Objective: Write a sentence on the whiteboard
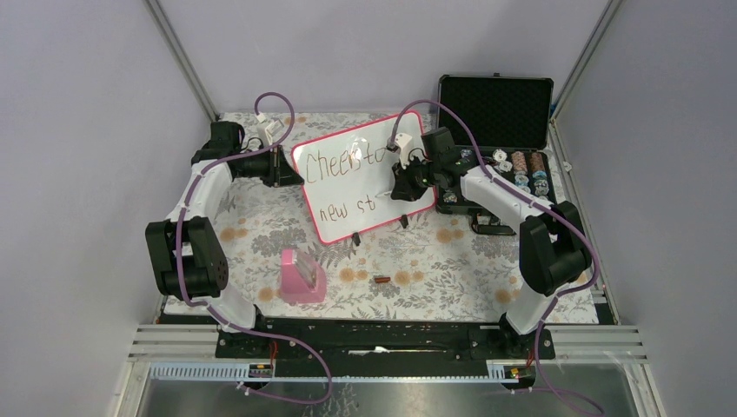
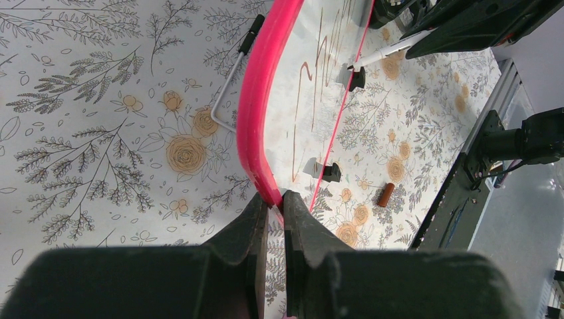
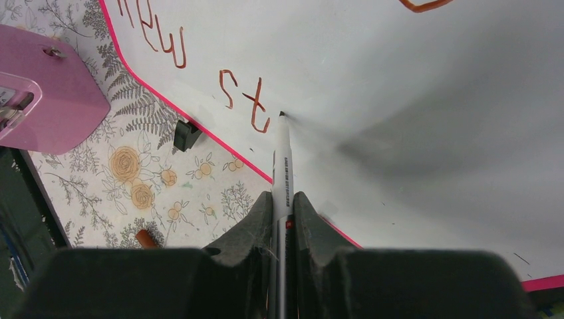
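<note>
Pink-framed whiteboard (image 1: 341,188) bears brown handwritten sentence (image 1: 335,163), "Cheers to new st"

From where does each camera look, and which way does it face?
Top external: above and behind, looking down at the whiteboard; left arm and right arm show.
Left wrist: along the left gripper, shut on the whiteboard's frame.
Right wrist: along the right gripper, shut on the marker.
Shared: all three show the whiteboard.

Was closed in by 3 plain lilac-grey walls (image 1: 365,43) with aluminium corner posts (image 1: 184,61); showed a floral-patterned counter (image 1: 252,217), evenly lit.
</note>
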